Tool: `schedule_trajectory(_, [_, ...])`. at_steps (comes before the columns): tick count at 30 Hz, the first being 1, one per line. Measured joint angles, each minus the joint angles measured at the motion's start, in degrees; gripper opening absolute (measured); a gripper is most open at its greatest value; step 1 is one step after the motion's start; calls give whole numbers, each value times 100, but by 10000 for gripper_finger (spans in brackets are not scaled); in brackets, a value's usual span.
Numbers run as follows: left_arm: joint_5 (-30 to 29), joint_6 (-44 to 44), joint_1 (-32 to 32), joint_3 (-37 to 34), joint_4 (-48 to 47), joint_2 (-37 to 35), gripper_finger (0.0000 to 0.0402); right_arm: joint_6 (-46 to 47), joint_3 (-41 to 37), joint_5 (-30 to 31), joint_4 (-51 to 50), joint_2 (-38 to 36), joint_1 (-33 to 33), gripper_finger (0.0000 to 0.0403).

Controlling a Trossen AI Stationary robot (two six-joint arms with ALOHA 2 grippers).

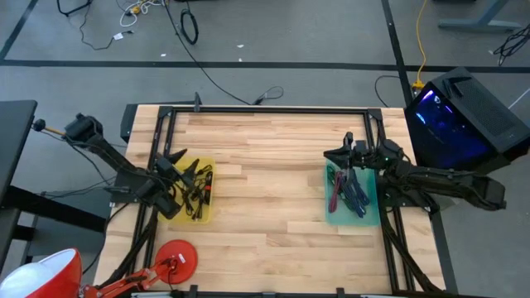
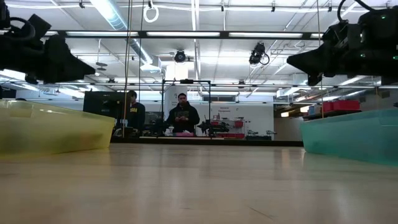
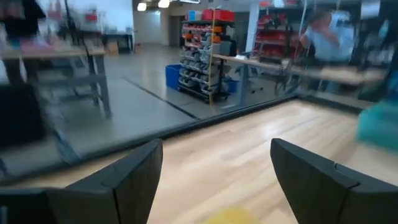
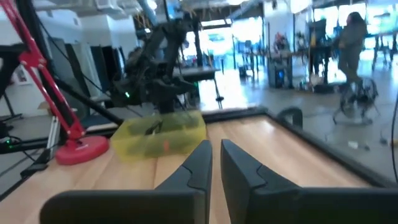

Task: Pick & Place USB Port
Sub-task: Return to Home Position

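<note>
A yellow bin (image 1: 192,192) holding several small black parts with cords sits by the table's left edge. It also shows as the yellow bin (image 2: 50,127) in the low view and the yellow bin (image 4: 161,134) in the right wrist view. A teal bin (image 1: 352,197) with red and blue pieces sits near the right edge. My left gripper (image 1: 175,156) hovers above the yellow bin's far end, open, with nothing between its fingers (image 3: 217,146). My right gripper (image 1: 335,154) hangs over the teal bin's far end, fingers nearly together and empty (image 4: 216,146).
A red lamp base (image 1: 175,258) stands at the near left corner. A black frame runs along the table's edges. A dark computer case (image 1: 460,116) with blue lights stands beyond the right edge. Bare wood lies between the bins. People (image 2: 180,115) stand far off in the room.
</note>
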Motion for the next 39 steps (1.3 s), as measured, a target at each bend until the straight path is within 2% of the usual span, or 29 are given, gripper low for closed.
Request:
schedule_trajectory(5, [-50,-1021,-15,606,-2376,-284,303,98,0,-421,389,2,-523,36])
schedule_trajectory(7, [-49,-1107,-56,691,-2643,-542,303,143,2,-381,405,2,-670,36])
schedule_trajectory(13, [-7,-684,-507,567,-2091,-979,303,331,2,-274,268,68,-715,36])
schedule_trajectory(22, [-7,-435,-1246,565,-1215,-574,303,623,2,-292,198,72,-705,36])
schedule_trajectory(39, [5,-404,-1198,565,-247,230,303,688,2,78,383,70,-703,36])
